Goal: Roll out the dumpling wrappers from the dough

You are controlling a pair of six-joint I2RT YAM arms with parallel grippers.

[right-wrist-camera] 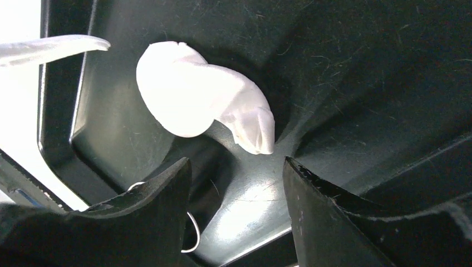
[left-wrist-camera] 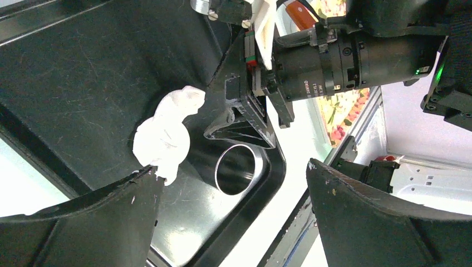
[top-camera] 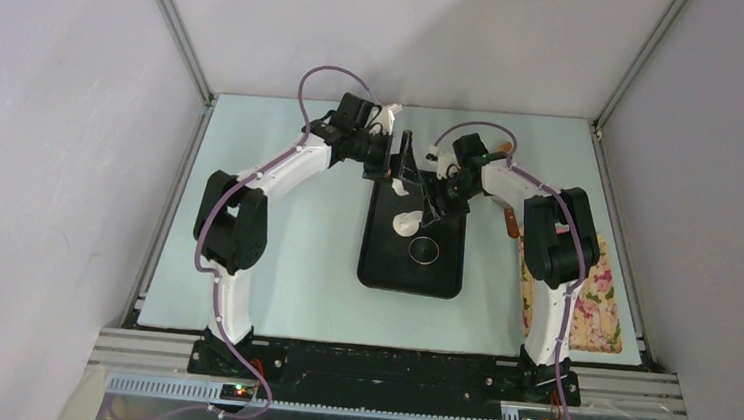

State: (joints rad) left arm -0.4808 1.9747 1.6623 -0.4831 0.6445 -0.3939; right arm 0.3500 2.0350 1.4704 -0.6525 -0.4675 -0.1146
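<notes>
The dough (top-camera: 406, 223) is a small white lump with a pulled-out tail, lying in the black tray (top-camera: 413, 273) just left of the steel cup (top-camera: 426, 249). My right gripper (top-camera: 439, 205) hovers low over the tray. In the right wrist view it (right-wrist-camera: 236, 161) is open, with the dough (right-wrist-camera: 189, 100) just past its fingertips and nothing between them. My left gripper (top-camera: 398, 167) hangs over the tray's far edge. Its wrist view shows it (left-wrist-camera: 231, 167) wide open, the dough (left-wrist-camera: 164, 136) beside its left fingertip and the cup (left-wrist-camera: 236, 169) below the gap.
A thin white flat piece (top-camera: 399, 186) hangs from my left gripper by the tray's far left rim. To the right of the tray, a wooden-handled tool (top-camera: 513, 221) lies beside a floral cloth (top-camera: 597, 298). The two grippers are close together over the tray's far end.
</notes>
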